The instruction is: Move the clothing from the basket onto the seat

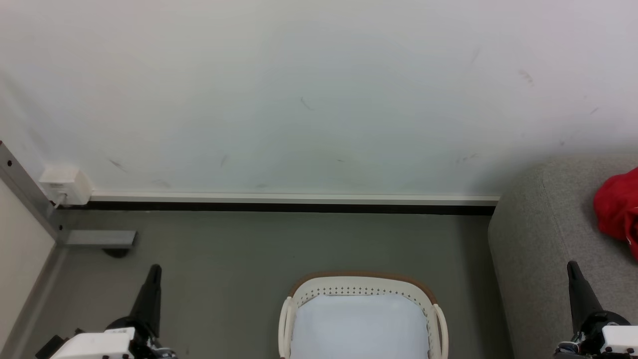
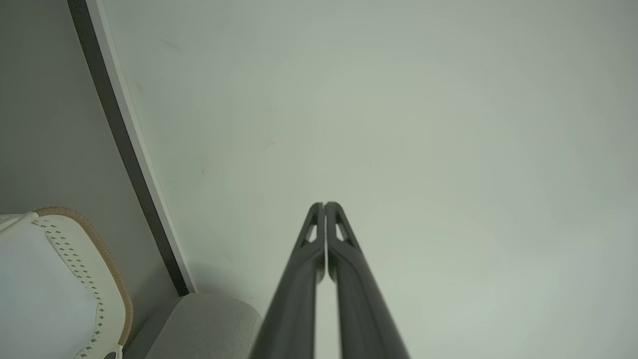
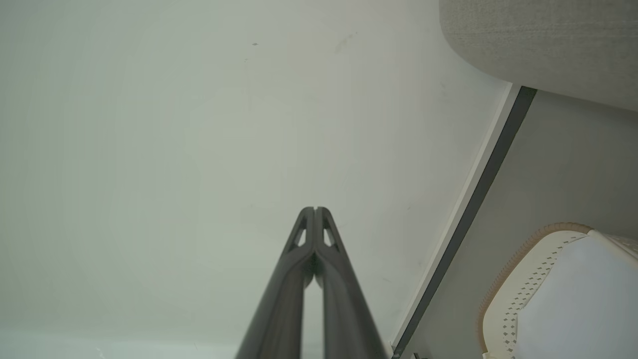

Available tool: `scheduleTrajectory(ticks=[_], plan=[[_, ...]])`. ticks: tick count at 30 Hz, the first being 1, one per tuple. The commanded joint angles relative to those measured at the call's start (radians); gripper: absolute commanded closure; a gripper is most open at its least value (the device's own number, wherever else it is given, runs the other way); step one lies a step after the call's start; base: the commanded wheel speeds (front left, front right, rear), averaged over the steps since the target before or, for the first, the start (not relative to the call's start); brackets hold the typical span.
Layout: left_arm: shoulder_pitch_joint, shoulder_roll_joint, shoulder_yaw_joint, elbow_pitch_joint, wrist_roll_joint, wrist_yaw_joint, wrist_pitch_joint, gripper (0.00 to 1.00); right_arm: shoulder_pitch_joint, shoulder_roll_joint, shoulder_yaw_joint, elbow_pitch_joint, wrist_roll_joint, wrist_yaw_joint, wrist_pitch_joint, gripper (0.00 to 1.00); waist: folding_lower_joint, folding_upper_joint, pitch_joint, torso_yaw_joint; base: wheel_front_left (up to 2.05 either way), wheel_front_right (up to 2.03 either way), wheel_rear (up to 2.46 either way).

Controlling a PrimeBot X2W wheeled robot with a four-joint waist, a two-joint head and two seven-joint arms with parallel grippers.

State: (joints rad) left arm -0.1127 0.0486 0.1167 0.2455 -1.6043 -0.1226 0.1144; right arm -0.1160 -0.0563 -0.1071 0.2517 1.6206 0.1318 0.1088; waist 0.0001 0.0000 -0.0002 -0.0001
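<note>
At the bottom corners of the head view, the left gripper (image 1: 156, 270) and right gripper (image 1: 572, 265) point up, both empty. Between them the basket (image 1: 359, 276) stands on open floor (image 1: 224, 259), holding a pale sheet (image 1: 359, 324). The clothing (image 1: 618, 209) lies on the seat (image 1: 538, 239) at right.

In the left wrist view, the fingers press together, facing the bare wall (image 2: 398, 124).

In the right wrist view, the fingers are likewise closed, with the basket and seat off to the side.

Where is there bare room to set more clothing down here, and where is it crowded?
Bare: on the seat, the grey strip between its rounded left edge and the red clothing; also the floor between the basket and the skirting board. Crowded: the seat's right side under that clothing, and the basket, holding a pale sheet.
</note>
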Motion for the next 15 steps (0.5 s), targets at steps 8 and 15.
scheduleTrajectory(ticks=[8, 15], plan=[[-0.006, 0.002, 0.001, -0.004, -0.013, -0.003, 0.005, 1.00, -0.003, 0.002, -0.004, 0.001, -0.004, -0.002, 0.003, 1.00, -0.0001, 0.0000, 0.000, 0.000, 0.00, 0.00, 0.00], [-0.006, 0.002, 0.001, -0.004, -0.013, -0.003, 0.005, 1.00, -0.003, 0.002, -0.005, 0.001, -0.004, -0.002, 0.003, 1.00, -0.0001, 0.0000, 0.000, 0.000, 0.00, 0.00, 0.00]])
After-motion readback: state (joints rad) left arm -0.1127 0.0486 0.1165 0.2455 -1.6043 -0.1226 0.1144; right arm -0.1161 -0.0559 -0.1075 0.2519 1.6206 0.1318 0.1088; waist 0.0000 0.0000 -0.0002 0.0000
